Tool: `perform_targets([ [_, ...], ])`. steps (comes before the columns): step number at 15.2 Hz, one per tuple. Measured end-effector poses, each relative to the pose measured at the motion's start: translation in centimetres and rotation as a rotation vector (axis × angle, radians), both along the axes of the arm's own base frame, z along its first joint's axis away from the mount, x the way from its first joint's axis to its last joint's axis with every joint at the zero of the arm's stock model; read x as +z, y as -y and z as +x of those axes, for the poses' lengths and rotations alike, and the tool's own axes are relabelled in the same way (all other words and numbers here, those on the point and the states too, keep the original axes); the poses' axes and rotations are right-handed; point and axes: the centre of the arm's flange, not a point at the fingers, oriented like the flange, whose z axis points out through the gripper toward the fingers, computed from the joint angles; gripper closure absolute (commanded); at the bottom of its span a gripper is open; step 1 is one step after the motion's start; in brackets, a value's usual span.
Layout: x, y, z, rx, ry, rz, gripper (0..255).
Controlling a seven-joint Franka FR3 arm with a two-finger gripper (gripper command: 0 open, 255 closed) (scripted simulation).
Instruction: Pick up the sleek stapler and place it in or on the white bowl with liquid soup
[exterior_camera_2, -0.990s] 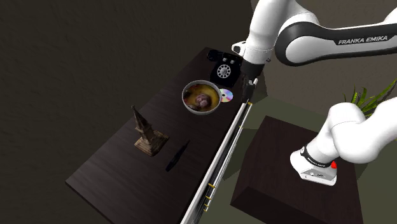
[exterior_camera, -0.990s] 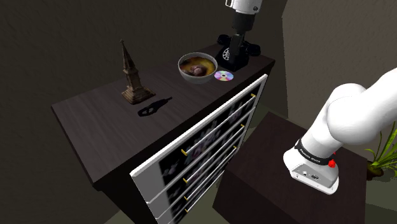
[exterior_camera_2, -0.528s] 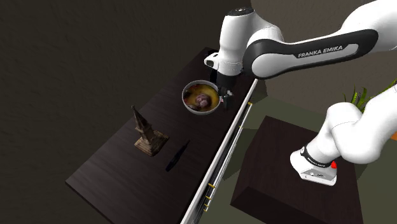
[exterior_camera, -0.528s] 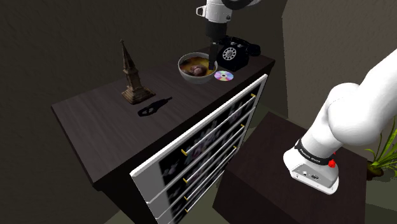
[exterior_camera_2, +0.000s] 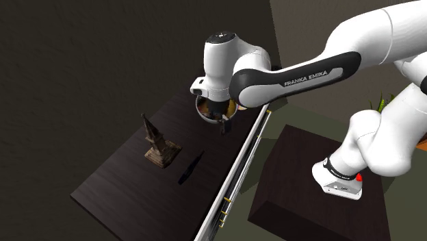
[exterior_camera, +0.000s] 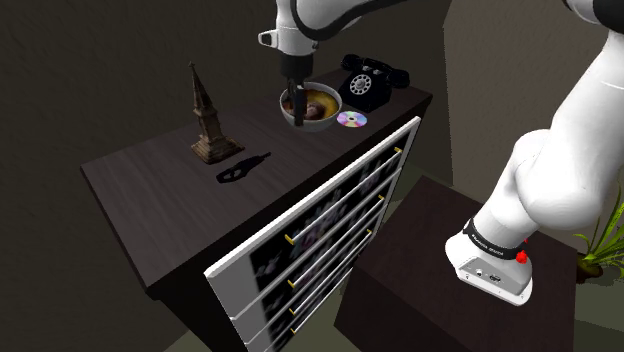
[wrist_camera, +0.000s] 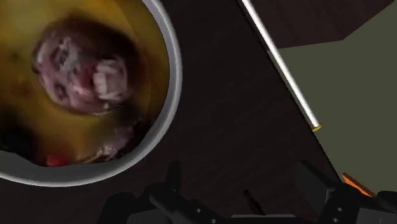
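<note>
Nothing done: stapler (exterior_camera: pixel 243 170) untouched on dresser top (exterior_camera: pixel 150 200), 7 o'clock from bowl (exterior_camera: pixel 312 105) in shoulder view. Empty gripper (exterior_camera: pixel 295 100) by bowl rim, jaws spread. Left: reach, grasp, carry, place.

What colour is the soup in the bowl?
The soup is yellow-brown, with a pinkish lump; clearest in the wrist view.

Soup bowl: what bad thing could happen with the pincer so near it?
The open pincer hangs right by the rim of the bowl, so a swing could bump it and slop soup. The stapler lies close to the tower statuette; reaching for it might knock that over.
</note>
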Motion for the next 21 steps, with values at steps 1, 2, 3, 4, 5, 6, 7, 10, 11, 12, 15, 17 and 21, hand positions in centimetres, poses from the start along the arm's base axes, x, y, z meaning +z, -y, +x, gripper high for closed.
perform_targets([
  [1, -0.4, -1.0, 0.6, 0.04, 0.001, -0.002, 0],
  [2, -1.0, -2.4, 1.0, 0.08, 0.001, -0.005, 0],
  [3, -1.8, -3.7, 1.5, 0.12, 0.002, -0.007, 0],
  [4, -2.1, -4.9, 2.0, 0.159, 0.002, -0.01, 0],
  [5, -2.7, -6.1, 2.5, 0.199, 0.003, -0.012, 0],
  [6, -3.3, -7.2, 2.8, 0.238, 0.004, -0.015, 0],
  [7, -3.7, -8.5, 3.1, 0.278, 0.004, -0.018, 0],
  [10, -5.0, -12.3, 3.4, 0.397, 0.006, -0.025, 0],
  [11, -5.7, -13.3, 3.4, 0.437, 0.006, -0.027, 0],
  [12, -6.1, -14.6, 3.4, 0.476, 0.007, -0.03, 0],
  [15, -7.7, -15.8, 3.4, 0.512, 0.007, -0.032, 0],
  [17, -8.6, -15.9, 3.5, 0.516, 0.007, -0.032, 0],
  [21, -10.3, -15.9, 3.4, 0.517, 0.007, -0.032, 0],
])
